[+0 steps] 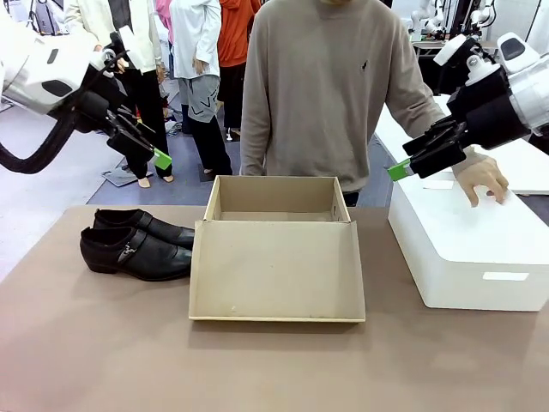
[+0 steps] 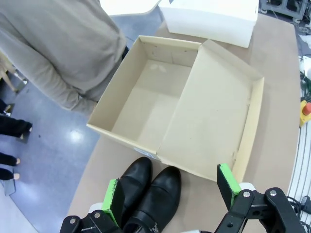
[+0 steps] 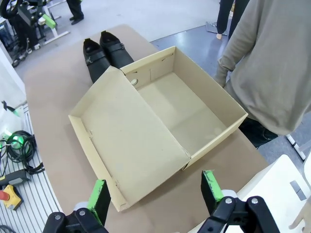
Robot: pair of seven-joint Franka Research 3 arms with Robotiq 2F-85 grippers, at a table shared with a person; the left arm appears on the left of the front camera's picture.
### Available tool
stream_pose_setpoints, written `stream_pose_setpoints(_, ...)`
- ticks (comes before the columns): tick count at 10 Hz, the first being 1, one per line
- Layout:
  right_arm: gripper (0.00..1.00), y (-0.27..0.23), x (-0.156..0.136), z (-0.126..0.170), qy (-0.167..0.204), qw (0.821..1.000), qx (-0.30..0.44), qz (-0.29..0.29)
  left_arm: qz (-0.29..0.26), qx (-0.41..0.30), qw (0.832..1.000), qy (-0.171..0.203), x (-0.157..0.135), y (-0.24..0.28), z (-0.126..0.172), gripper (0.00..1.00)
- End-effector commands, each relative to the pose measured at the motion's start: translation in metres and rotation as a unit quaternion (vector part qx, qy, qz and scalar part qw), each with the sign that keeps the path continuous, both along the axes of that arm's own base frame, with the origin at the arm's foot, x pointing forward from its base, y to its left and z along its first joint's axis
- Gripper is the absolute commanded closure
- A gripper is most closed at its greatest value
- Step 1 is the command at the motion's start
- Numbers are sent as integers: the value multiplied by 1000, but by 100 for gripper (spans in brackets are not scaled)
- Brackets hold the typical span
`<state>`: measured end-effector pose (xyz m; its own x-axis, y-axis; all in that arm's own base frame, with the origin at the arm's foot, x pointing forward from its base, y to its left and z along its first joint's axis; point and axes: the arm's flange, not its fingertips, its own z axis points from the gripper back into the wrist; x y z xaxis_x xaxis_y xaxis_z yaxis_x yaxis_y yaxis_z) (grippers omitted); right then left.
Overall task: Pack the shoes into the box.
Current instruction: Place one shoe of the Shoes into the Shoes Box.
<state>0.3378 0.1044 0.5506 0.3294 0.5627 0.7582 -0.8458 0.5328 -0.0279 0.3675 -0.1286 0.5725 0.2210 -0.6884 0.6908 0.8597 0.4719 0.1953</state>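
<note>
The table [image 1: 86, 343] carries everything, and the box [image 1: 274, 193] sits at its middle, which puts it within reach of both arms. Behind the box stands a person [image 1: 326, 94], one hand [image 1: 480, 176] resting on a white block [image 1: 472, 249] to the right of the box. The block looks like a bystander to the job, not part of it.

The box is open. Its lid [image 1: 276, 270] lies folded flat toward the robot, inner face up, so the tray is free to take things from above. In both wrist views the inside shows bare cardboard.

The shoes [image 1: 137, 245] lie side by side just left of the box, toes pointing at its left wall and heels away. Neither is packed yet, so the task seems to be at its start. Lying parallel and close together, they would probably suit a lift one at a time.

The left gripper [image 2: 171, 190] hangs above the shoes, left of the box, with its jaws spread wide and nothing between them; it looks placed for a first descent on the nearer shoe. The right gripper [image 3: 156, 190] hovers high to the right of the box, jaws likewise spread and holding nothing, looking down on the lid. It is well apart from the shoes, likely kept out of the way.
</note>
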Motion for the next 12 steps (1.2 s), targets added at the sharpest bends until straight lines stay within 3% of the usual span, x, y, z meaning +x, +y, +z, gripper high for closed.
stream_pose_setpoints(1, 0, 0, 1, 0, -1, 1000, 5, 5, -5, -6, 1000, -3, 1, 3, -1, 0)
stream_pose_setpoints(5, 0, 0, 1, 0, -1, 1000, 5, 5, -14, 14, 1000, 0, 1, 2, 4, 0)
stream_pose_setpoints(8, 0, 0, 1, 0, -1, 1000, 5, 5, -64, 107, 992, 5, 16, 12, 17, 0)
stream_pose_setpoints(10, 0, 0, 1, 0, -1, 1000, 5, 5, -108, 179, 978, 16, 32, 17, 33, 0)
stream_pose_setpoints(12, 0, 0, 1, 0, -1, 1000, 5, 5, -163, 255, 953, 27, 48, 21, 45, 0)
